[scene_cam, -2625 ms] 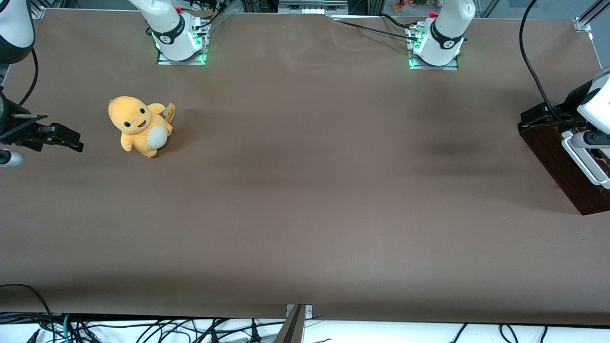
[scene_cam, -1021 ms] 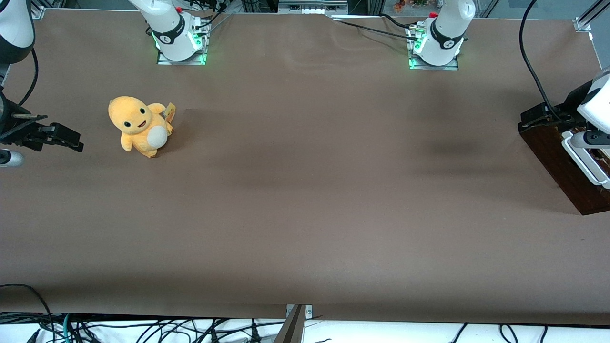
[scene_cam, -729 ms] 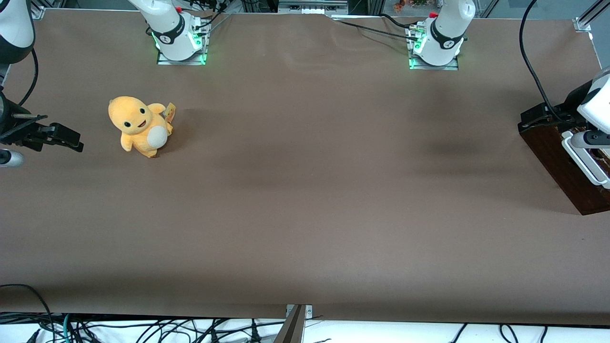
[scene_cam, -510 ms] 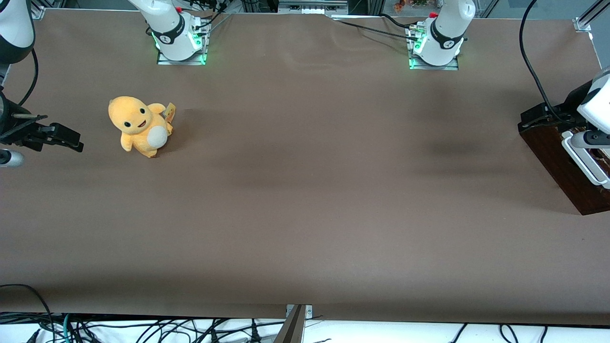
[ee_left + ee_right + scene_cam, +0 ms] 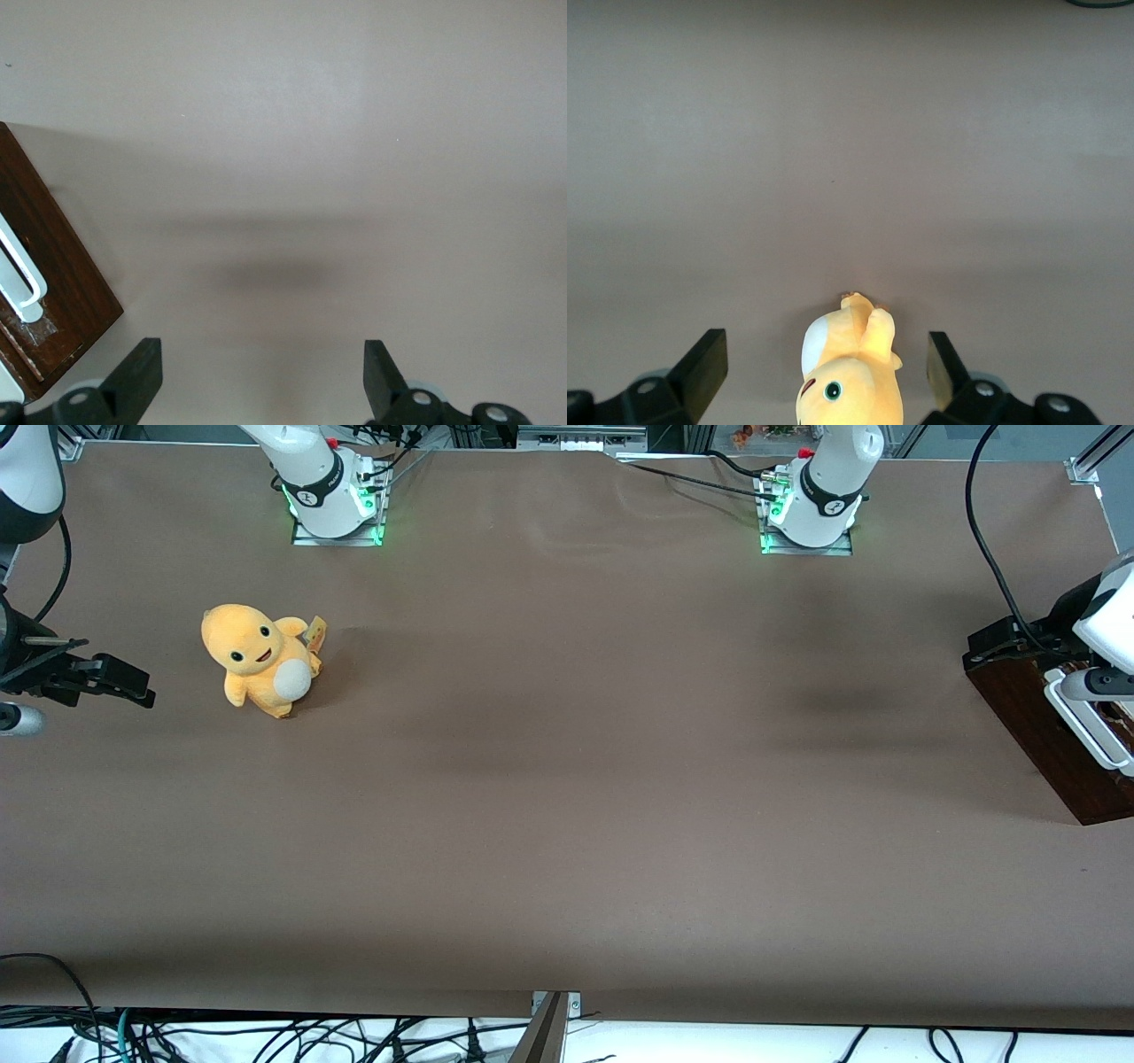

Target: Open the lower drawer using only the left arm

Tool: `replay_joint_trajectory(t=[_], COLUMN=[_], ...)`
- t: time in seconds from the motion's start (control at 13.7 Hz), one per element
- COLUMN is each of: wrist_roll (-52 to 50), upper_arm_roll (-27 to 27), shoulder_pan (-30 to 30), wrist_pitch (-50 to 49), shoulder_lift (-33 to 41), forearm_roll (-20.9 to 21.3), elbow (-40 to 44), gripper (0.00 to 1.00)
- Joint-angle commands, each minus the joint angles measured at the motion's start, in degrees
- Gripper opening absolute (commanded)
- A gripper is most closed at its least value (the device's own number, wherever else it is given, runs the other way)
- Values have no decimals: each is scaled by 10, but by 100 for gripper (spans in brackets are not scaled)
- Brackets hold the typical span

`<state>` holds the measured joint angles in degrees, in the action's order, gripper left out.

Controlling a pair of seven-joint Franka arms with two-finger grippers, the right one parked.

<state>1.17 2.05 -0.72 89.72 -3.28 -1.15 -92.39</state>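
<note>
Table (image 5: pixel 567 868), near edge at 6 o'clock: bare, wide room for a sweep. Plush (image 5: pixel 261 660) at approx. 10 o'clock, toward parked arm's end, well apart from the work. Drawer (image 5: pixel 1041 731) at 3 o'clock, cut by frame edge, white handle (image 5: pixel 1088 726) untouched; appears shut, pull not yet begun. Gripper (image 5: pixel 261 376) hangs over table just beside the wood corner, jaws spread wide, holding nothing. No visible change vs. prior 2.6 s: arm paused, so no progress. Est. next: line up w/ handle; little margin at the table edge there.
</note>
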Motion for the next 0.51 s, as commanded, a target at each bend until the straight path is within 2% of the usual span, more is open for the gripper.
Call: replay_joint_trajectory(t=[0.0, 0.29, 0.44], wrist_roll=[1, 1, 1], upper_arm_roll=[-1, -2, -1], shoulder_pan=[1, 0, 0], wrist_pitch=[-5, -5, -9], shoulder_lift=[-16, -37, -72], forearm_roll=[4, 4, 5], elbow=[16, 15, 15], gripper=[100, 100, 100])
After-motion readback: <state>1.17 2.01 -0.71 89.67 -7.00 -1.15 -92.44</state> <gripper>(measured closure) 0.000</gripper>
